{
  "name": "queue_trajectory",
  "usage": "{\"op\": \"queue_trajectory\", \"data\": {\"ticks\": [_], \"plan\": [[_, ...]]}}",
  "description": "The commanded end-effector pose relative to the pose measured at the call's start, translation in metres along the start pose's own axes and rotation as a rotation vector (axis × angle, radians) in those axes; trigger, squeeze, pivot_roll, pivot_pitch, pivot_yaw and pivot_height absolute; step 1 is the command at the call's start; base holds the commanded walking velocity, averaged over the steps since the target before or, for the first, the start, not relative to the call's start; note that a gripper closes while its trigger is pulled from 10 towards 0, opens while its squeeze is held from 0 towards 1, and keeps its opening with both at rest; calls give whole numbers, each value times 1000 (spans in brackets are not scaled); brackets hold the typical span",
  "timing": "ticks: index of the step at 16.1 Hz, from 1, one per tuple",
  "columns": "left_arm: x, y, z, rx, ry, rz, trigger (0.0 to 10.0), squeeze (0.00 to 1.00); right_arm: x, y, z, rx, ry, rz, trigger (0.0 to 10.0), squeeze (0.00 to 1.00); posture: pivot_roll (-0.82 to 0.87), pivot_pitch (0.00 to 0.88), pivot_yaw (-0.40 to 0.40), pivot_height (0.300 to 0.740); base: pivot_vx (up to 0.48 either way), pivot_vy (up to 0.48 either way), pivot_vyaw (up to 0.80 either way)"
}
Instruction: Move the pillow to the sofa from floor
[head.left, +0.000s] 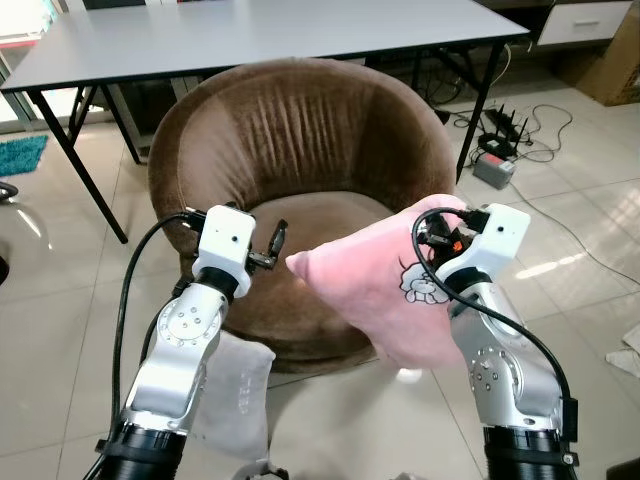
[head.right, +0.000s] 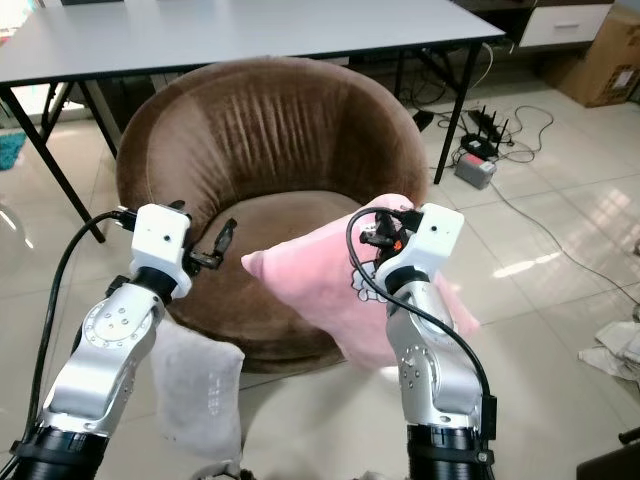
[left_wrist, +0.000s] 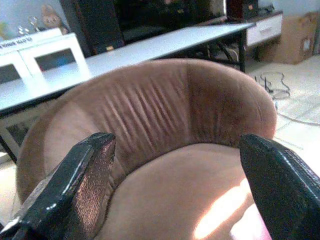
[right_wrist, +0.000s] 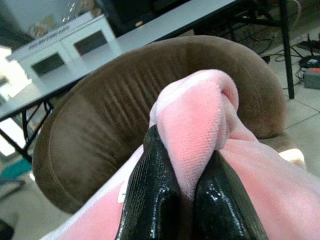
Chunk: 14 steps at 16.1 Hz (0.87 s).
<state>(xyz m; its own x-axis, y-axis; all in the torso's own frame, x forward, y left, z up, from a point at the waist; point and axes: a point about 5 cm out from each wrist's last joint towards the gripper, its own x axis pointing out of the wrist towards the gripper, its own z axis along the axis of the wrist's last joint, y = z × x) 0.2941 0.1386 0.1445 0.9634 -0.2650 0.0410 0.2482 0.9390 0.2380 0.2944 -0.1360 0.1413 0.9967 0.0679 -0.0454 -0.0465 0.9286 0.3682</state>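
A pink pillow (head.left: 375, 290) with a small cartoon print hangs in the air over the front right edge of the round brown sofa chair (head.left: 300, 130). My right gripper (head.left: 440, 232) is shut on the pillow's upper corner; in the right wrist view its black fingers (right_wrist: 155, 195) pinch a fold of pink plush (right_wrist: 195, 120). My left gripper (head.left: 276, 243) is open, held over the seat's front left rim just left of the pillow's tip, with nothing between its fingers (left_wrist: 75, 185). The brown seat (left_wrist: 165, 195) lies beyond them.
A grey table (head.left: 250, 35) stands right behind the chair. A grey cushion (head.left: 235, 385) lies on the tiled floor by the chair's front left. Cables and a power strip (head.left: 500, 150) lie on the floor to the right. A teal rug (head.left: 20, 155) is at far left.
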Motion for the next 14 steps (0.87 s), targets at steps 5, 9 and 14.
{"op": "queue_trajectory", "data": {"ticks": [5,9,14], "plan": [[-2,16,6,36,7,24,10000,0,9,16,-5,-35,17,100,10000,0,82,0,84,740,0,-169,800],[0,16,0,20,19,46,10000,0,11,13,-7,-84,39,78,10000,0,48,0,57,740,0,-292,172],[-2,13,-6,-5,38,78,10000,0,11,11,-9,-183,44,78,10000,0,36,0,27,740,0,-441,0]]}}
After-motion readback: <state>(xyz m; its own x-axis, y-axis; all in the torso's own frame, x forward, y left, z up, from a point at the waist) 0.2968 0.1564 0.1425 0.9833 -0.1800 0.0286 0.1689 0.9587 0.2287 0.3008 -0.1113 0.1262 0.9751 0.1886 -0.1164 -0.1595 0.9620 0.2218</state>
